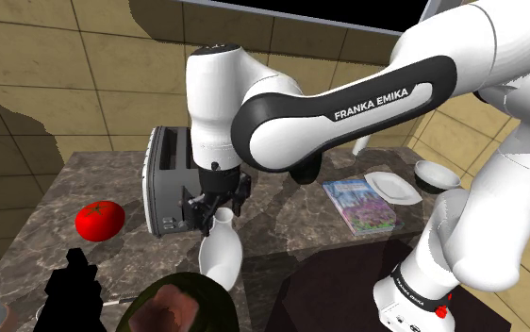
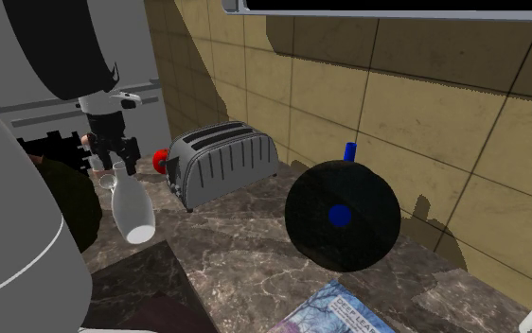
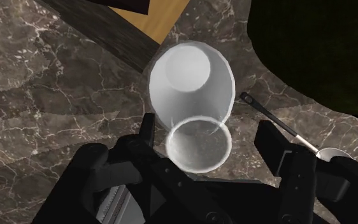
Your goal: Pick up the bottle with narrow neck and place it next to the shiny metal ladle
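Observation:
The white narrow-necked bottle stands upright just under my gripper, base down on the dark marble counter. In the wrist view its open mouth sits between my fingers, which stand apart; the far finger is clear of the neck. My gripper is open around the neck. The metal ladle lies on the counter close beside the bottle, its bowl by my finger. From the second exterior view the bottle stands upright below the gripper.
A silver toaster stands right behind the gripper, a red tomato to its left in the shoulder view. A book, white plate and bowl lie to the right. A dark round object sits in front.

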